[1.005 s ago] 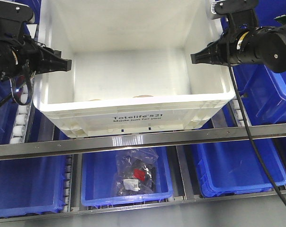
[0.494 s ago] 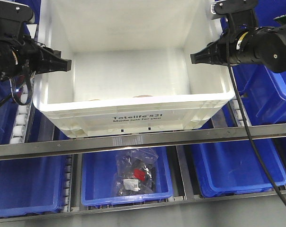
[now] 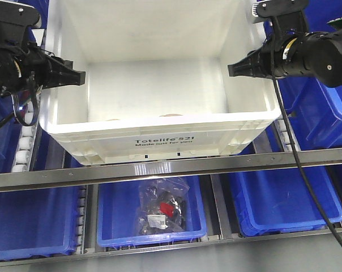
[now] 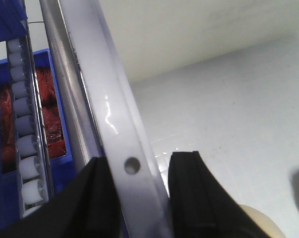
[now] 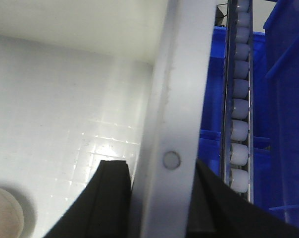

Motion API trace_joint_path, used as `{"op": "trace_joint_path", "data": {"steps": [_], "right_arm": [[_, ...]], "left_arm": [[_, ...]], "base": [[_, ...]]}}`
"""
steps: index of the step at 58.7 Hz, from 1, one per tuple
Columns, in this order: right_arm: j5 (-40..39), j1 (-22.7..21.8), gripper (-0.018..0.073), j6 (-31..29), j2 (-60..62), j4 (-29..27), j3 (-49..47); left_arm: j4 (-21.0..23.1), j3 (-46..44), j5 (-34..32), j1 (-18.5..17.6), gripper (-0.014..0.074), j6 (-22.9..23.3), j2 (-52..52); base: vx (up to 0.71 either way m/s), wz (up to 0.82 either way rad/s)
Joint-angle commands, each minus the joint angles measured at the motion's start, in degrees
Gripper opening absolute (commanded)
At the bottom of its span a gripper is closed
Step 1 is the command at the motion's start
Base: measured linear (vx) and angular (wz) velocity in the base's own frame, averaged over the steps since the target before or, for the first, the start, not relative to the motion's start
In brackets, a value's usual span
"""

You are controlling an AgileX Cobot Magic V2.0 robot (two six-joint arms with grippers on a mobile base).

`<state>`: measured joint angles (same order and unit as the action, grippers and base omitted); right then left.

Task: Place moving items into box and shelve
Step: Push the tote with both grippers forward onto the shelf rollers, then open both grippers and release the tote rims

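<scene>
White box (image 3: 159, 133) sits on shelf rail (image 3: 171, 165), balls (image 5: 3, 213) inside at near wall; left gripper (image 4: 134, 198) and right gripper (image 5: 159, 198) jaws each pinch side rim; crate likely stiff, light, slick; rim grip suits it

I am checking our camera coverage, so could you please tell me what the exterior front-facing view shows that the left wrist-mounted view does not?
Only the front view shows most of the white crate with its black print, the right gripper on the opposite rim, the metal shelf rail and the bagged item in the blue bin below. Only the left wrist view shows the left gripper's fingers straddling the rim with its small hole, plus red contents in a side bin. Both show the crate's interior and a pale ball.
</scene>
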<state>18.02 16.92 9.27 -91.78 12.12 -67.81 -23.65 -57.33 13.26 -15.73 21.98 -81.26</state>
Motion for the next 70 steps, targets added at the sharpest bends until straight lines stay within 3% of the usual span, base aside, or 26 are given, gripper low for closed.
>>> {"op": "trace_joint_path", "data": {"steps": [1, 13, 28, 35, 70], "right_arm": [[-10.19, 0.80, 0.0034, -1.87, 2.67, 1.23, -2.69], [-10.60, 0.80, 0.0152, -2.61, 2.67, 1.25, -2.69], [-10.65, 0.80, 0.0414, -2.69, 2.67, 1.05, -2.69], [-10.82, 0.80, 0.0483, -2.33, 2.67, 1.05, -2.69], [-12.68, 0.80, 0.0488, -2.28, 5.59, 1.11, -2.69]], "left_arm": [[-2.07, -2.68, -11.84, -1.42, 0.0039, -1.85, 2.72], [-2.07, -2.68, -11.95, -1.42, 0.0156, -1.85, 2.72], [-2.07, -2.68, -11.95, -1.42, 0.0421, -1.85, 2.72], [-2.07, -2.68, -11.95, -1.42, 0.0512, -1.85, 2.72], [-2.07, -2.84, -15.95, -1.42, 0.0531, -1.49, 3.47]], "base": [[0.00, 0.00], [0.00, 0.00], [0.00, 0.00], [0.00, 0.00], [0.00, 0.00]]}}
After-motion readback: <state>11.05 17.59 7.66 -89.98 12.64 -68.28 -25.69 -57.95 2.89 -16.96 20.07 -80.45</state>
